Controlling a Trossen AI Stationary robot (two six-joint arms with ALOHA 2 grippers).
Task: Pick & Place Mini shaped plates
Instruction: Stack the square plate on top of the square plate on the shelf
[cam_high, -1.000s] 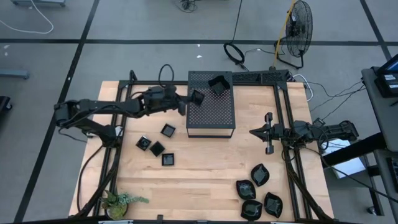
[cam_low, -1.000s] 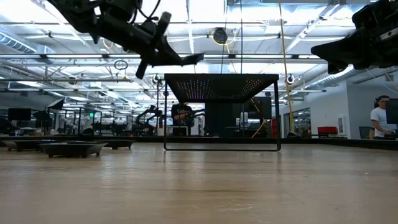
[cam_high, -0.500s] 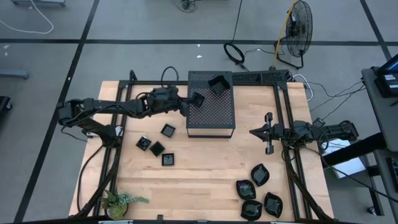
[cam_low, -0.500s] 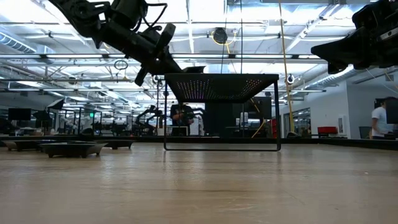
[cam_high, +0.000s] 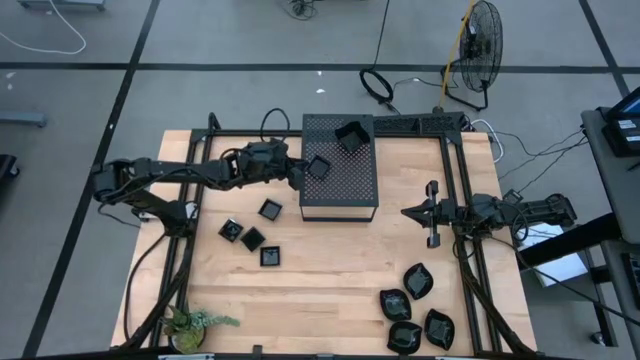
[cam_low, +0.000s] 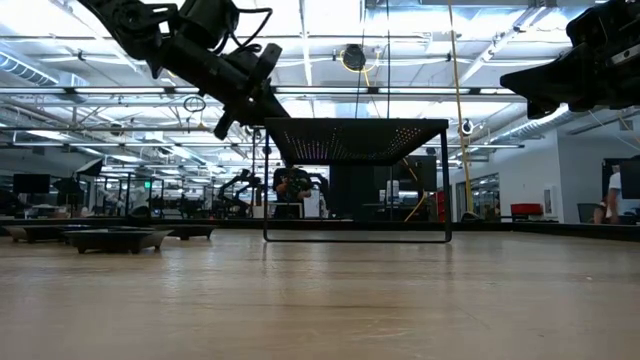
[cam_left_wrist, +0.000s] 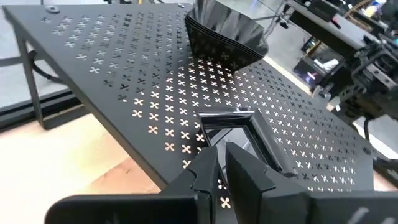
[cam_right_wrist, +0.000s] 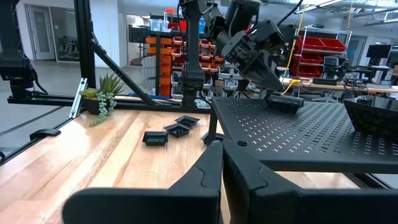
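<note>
My left gripper (cam_high: 304, 170) reaches over the left part of the black perforated box (cam_high: 340, 190) and is shut on a small square black plate (cam_high: 320, 166). A stack of angular black plates (cam_high: 350, 134) sits on the box's far part. Several square plates (cam_high: 253, 240) lie flat on the wooden table left of the box. Several leaf-shaped plates (cam_high: 418, 282) lie near the table's near right corner. My right gripper (cam_high: 408, 212) hovers shut to the right of the box, touching nothing. My left gripper pinches the square plate's rim (cam_left_wrist: 219, 138) on the side facing the arm, between its two fingers (cam_left_wrist: 205, 167). The fingers come slanting down from the table's left. The plate (cam_right_wrist: 284, 101) is level and seems to sit on the box's perforated top.
A small green plant (cam_high: 195, 323) stands at the table's near left corner. A black frame (cam_high: 455, 200) runs along the table's left, far and right edges. Bare wood (cam_high: 330, 270) lies between the box and the near edge.
My left gripper has come down with the square plate over the left part of the box. The plate now sits at the level of the perforated top. The gripper has stayed shut on it.
</note>
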